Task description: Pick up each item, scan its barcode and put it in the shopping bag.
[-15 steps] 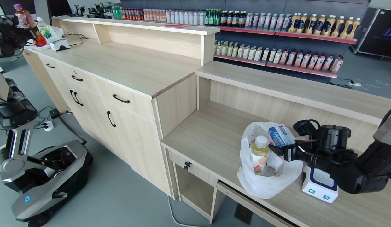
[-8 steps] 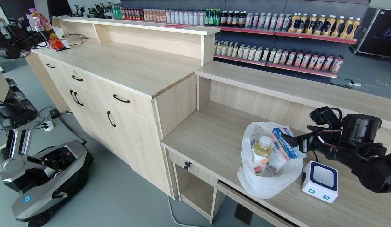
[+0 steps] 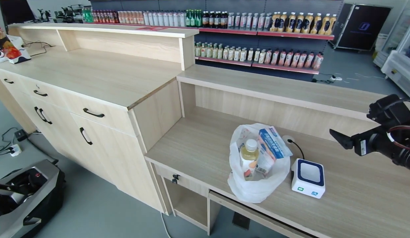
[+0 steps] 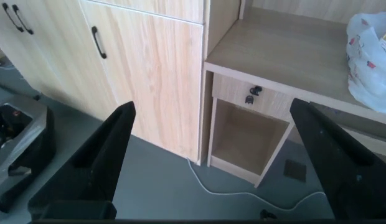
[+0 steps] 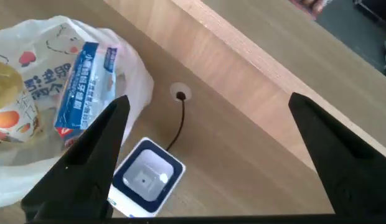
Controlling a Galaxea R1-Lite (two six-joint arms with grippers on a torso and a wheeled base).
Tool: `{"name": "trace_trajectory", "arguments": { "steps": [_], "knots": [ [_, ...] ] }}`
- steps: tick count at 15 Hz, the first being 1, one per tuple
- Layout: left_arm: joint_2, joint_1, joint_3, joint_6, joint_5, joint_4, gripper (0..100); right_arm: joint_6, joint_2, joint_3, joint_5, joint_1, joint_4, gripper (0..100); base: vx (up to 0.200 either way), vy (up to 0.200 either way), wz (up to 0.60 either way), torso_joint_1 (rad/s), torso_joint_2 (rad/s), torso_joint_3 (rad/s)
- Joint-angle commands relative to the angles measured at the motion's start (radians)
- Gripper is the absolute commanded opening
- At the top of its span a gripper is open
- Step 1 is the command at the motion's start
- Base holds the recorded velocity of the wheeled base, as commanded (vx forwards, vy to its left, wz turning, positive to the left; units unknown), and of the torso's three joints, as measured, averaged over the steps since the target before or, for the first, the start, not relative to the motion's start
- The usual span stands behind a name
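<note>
1. We looked at a low desk [image 3: 195, 145] made of pale wood with thin stripes in it. A taller counter [image 3: 92, 74] of the same wood stood at 10 o'clock, with black handles [image 3: 93, 114] on its flat doors and drawers.
2. At 12 o'clock, long shelves [image 3: 258, 31] with red edges held rows of drinks [image 3: 258, 54]. The floor [image 3: 102, 205] was grey and smooth.
3. The shopping bag [image 3: 258, 185] sat on the desk near the front edge. It was thin, white and crinkly, and open at the top.
4. Inside it stood a bottle [image 3: 249, 155] with a white cap and yellow drink. A blue-and-white pack [image 3: 272, 142] leaned at the bottle's 2 o'clock.
5. The scanner [image 3: 308, 178] was a small white box with round corners and a dark blue frame on top. It sat just beside the bag, at its 3 o'clock. A black cable [image 3: 297, 150] ran from it to a round hole [image 3: 287, 139] in the desk.
6. The right gripper [image 3: 339, 138] hung above the desk at the scanner's 2 o'clock, well apart from the bag. Its black pointed fingers were spread wide with nothing between them.
7. The left gripper [image 4: 213, 106] was spread wide and empty too, above the floor in front of the desk.
</note>
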Motion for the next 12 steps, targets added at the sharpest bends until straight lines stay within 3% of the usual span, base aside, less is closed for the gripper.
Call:
{"name": "trace_trajectory", "arguments": {
  "steps": [1, 3, 7, 9, 12],
  "knots": [
    [0.000, 0.000, 0.000, 0.000, 0.000, 0.000, 100, 0.012, -0.160, -0.041, -0.003, -0.035, 0.096, 100, 0.000, 0.000, -0.60, 0.002, 0.00, 0.002],
    [0.000, 0.000, 0.000, 0.000, 0.000, 0.000, 100, 0.070, -0.276, -0.111, -0.043, -0.053, 0.286, 100, 0.000, 0.000, -0.60, -0.002, 0.00, 0.005],
    [0.000, 0.000, 0.000, 0.000, 0.000, 0.000, 100, 0.153, -0.479, -0.061, -0.145, -0.049, 0.490, 100, 0.000, 0.000, -0.60, 0.002, 0.00, 0.002],
    [0.000, 0.000, 0.000, 0.000, 0.000, 0.000, 100, 0.171, -0.594, 0.005, -0.161, -0.047, 0.522, 100, 0.000, 0.000, -0.60, -0.002, 0.00, 0.000],
    [0.000, 0.000, 0.000, 0.000, 0.000, 0.000, 100, 0.346, -0.788, 0.182, -0.078, -0.041, 0.515, 100, 0.000, 0.000, 0.00, 0.000, 0.00, 0.000]
  ]
}}
